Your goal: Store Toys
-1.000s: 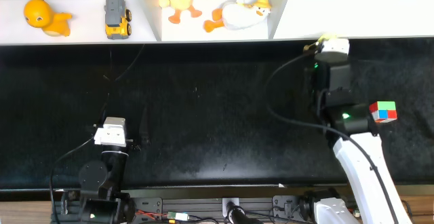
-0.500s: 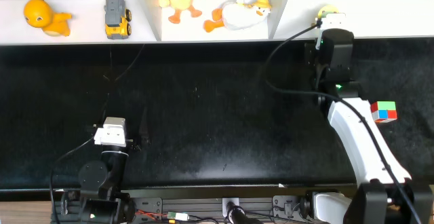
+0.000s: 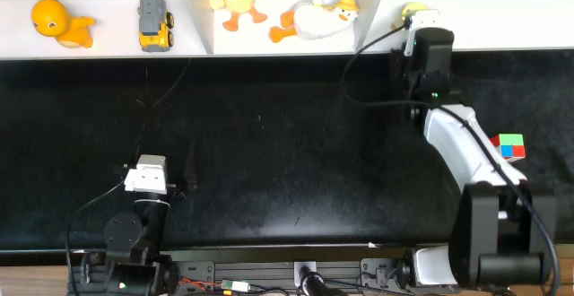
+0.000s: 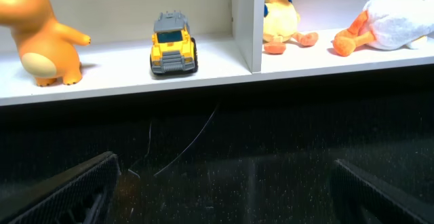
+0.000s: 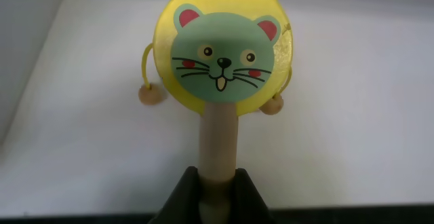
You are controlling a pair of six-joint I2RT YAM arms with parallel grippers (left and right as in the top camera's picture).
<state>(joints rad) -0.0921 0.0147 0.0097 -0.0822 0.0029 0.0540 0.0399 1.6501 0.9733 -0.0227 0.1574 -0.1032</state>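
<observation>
As we compare the top view with the moments before, the right arm has stretched forward over the black mat (image 3: 269, 152). The right gripper (image 3: 418, 18) has carried the rattle drum (image 3: 412, 11) past the front edge of the white shelf (image 3: 502, 22) into its right compartment. We judge that this toy is almost stored and only the release is left. The colour cube (image 3: 509, 146) lies on the mat beside the right arm, well apart from the shelf and not yet stored. The left gripper (image 3: 146, 175) is held well above the left of the mat.

From the left wrist view, its fingers stand wide apart and hold nothing. Ahead, the orange figure (image 4: 37, 37) and the yellow truck (image 4: 173, 44) share one compartment. Past the divider (image 4: 247, 20) sit the duck plush (image 4: 281, 17) and the white bird plush (image 4: 390, 20).

From the right wrist view, the fingers are closed on the drum's wooden handle, and its painted animal face is turned to the camera. We cannot tell if it touches the floor. Bare white floor lies around it, and one side wall (image 5: 27, 41) is near. We think there is room to let go and draw straight back.
</observation>
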